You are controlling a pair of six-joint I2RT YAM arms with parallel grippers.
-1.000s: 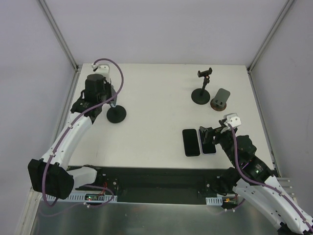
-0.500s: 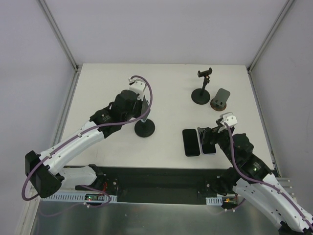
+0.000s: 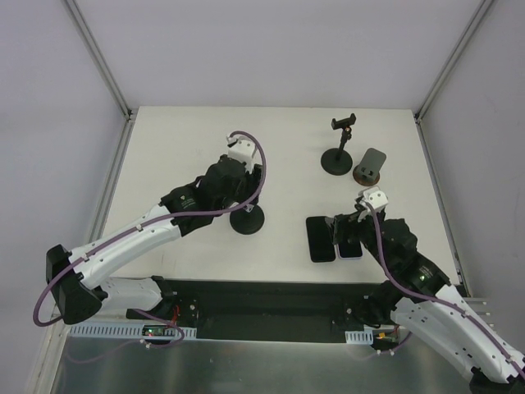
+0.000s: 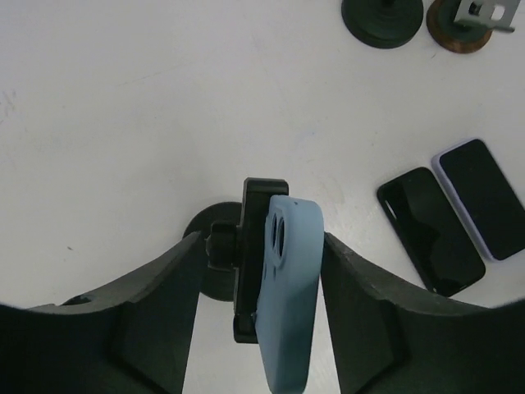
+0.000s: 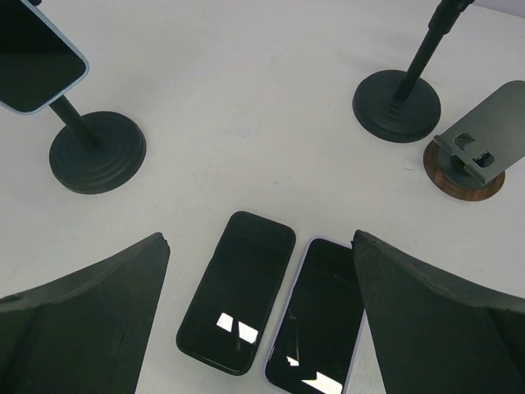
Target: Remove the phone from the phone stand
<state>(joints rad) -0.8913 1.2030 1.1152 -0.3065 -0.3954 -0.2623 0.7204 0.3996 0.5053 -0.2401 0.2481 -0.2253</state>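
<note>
A blue phone sits upright in the clamp of a black phone stand with a round base. My left gripper is opening around the phone and the clamp: one finger is beside the phone's edge, the other the clamp's knob. In the top view the left gripper hides the phone. The right wrist view shows the phone's dark screen and the stand base. My right gripper is open and empty, hovering over two phones that lie flat.
A black phone and a lilac-cased phone lie side by side near the front right. An empty black pole stand and a grey stand on a wooden base stand at the back right.
My left arm has swung from the far left to the table's middle, and the stand with the phone has come along with it. The right gripper has shifted slightly left over the flat phones.
</note>
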